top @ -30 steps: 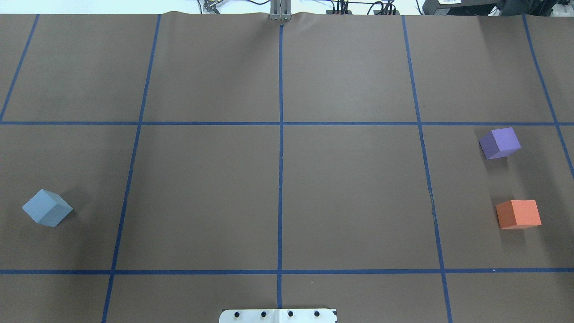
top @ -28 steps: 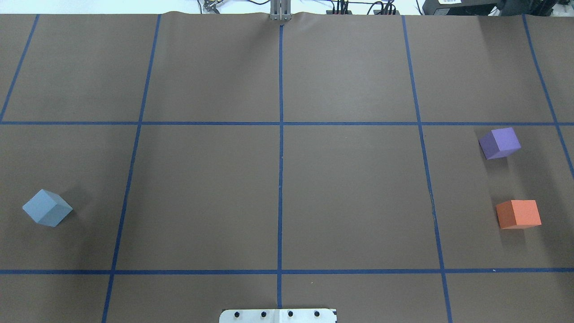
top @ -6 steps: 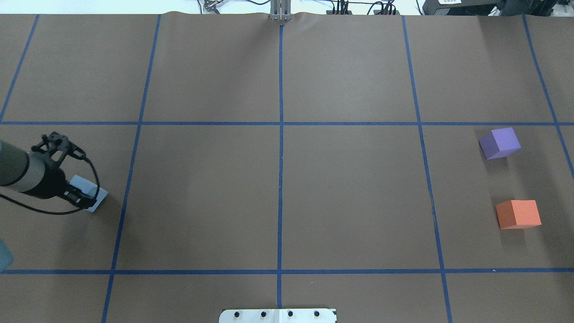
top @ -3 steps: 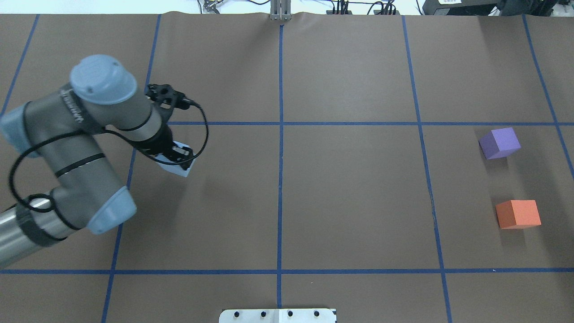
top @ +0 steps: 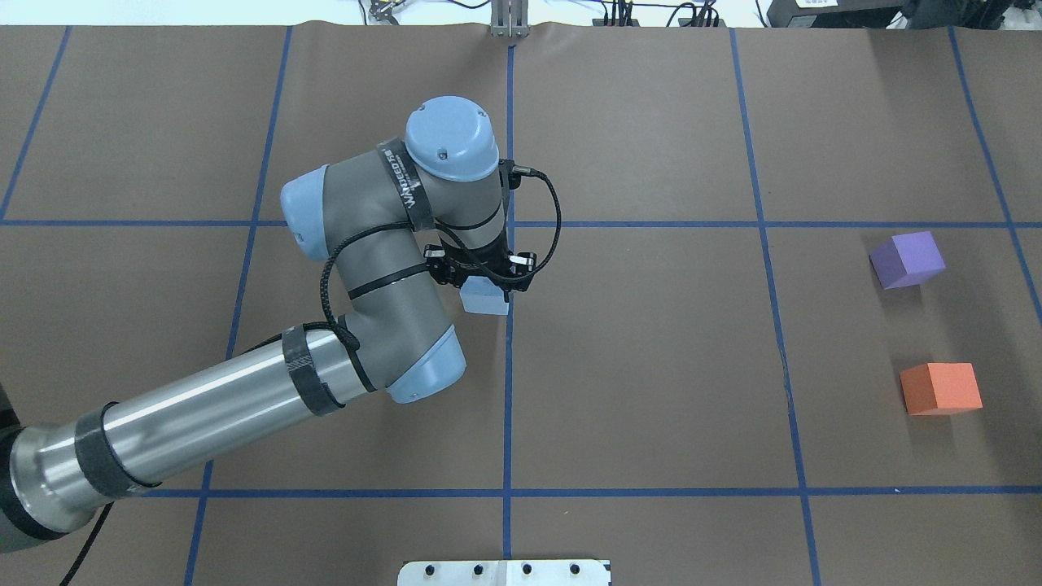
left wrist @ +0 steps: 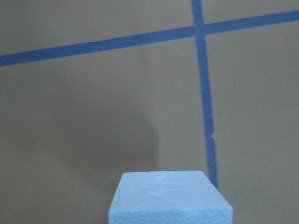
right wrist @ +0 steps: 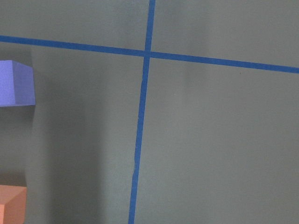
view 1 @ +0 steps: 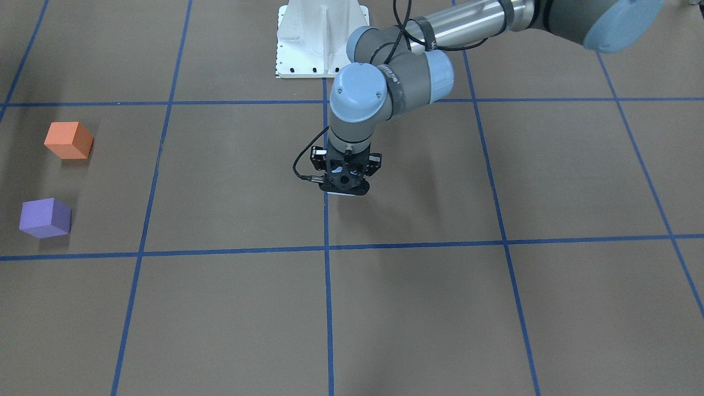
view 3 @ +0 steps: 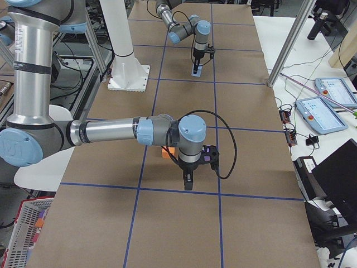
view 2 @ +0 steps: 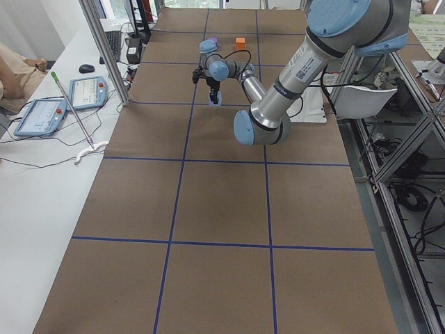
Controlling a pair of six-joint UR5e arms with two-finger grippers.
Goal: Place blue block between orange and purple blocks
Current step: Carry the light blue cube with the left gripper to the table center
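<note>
I see my left gripper [top: 482, 281] clamped on the blue block [top: 486, 302] at the centre of the overhead frame. The purple block [top: 908, 259] and orange block [top: 941, 388] sit apart at far right. My right gripper [view 3: 188, 181] is wide open.

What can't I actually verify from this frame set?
- Blue block: nearly hidden beneath left claw in front-facing view.
- Orange block: mostly behind right arm in exterior right view.
</note>
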